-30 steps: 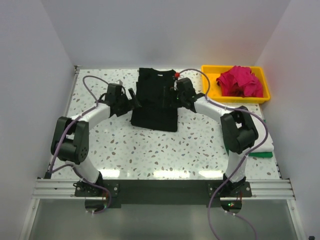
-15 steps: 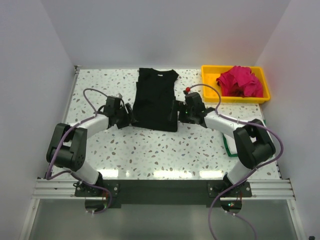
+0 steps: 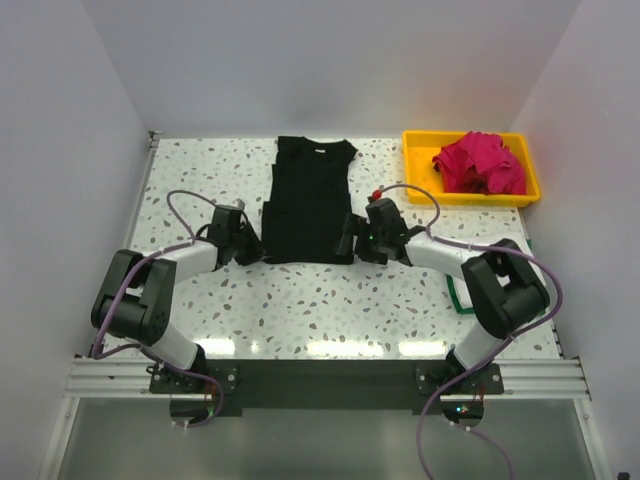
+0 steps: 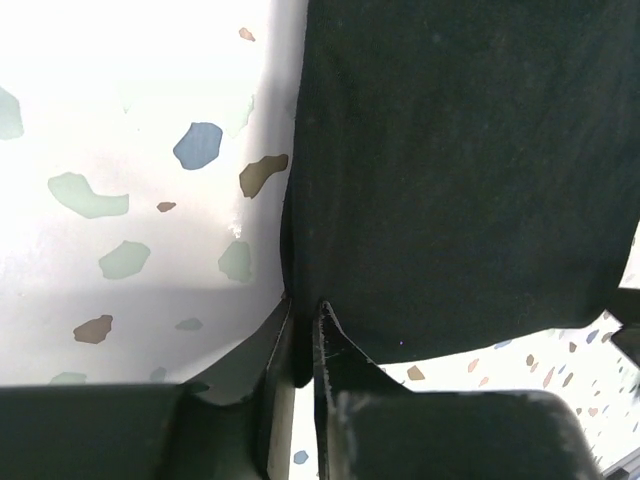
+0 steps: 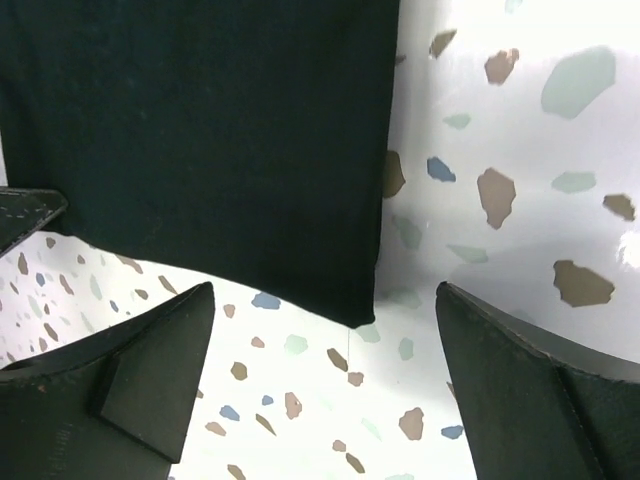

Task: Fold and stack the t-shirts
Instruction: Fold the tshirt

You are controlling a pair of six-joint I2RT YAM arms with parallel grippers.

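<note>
— What was on the speckled tabletop (image 3: 300, 300)?
— The left tool (image 4: 305, 315) was pinched narrow on the near-left corner of the black t-shirt (image 3: 308, 200). The right tool (image 5: 322, 330) gaped wide around its near-right corner.
— Progress?
— Early, I judged. The sides were folded in with just one cross fold, and the magenta t-shirt (image 3: 480, 163) lay crumpled in the yellow tray (image 3: 420, 170), far right.

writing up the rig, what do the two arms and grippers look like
The left arm and right arm have white links, black joints and looping purple-grey cables. The left gripper and right gripper have black wedge-shaped fingers. A small red dot marks the right wrist.
</note>
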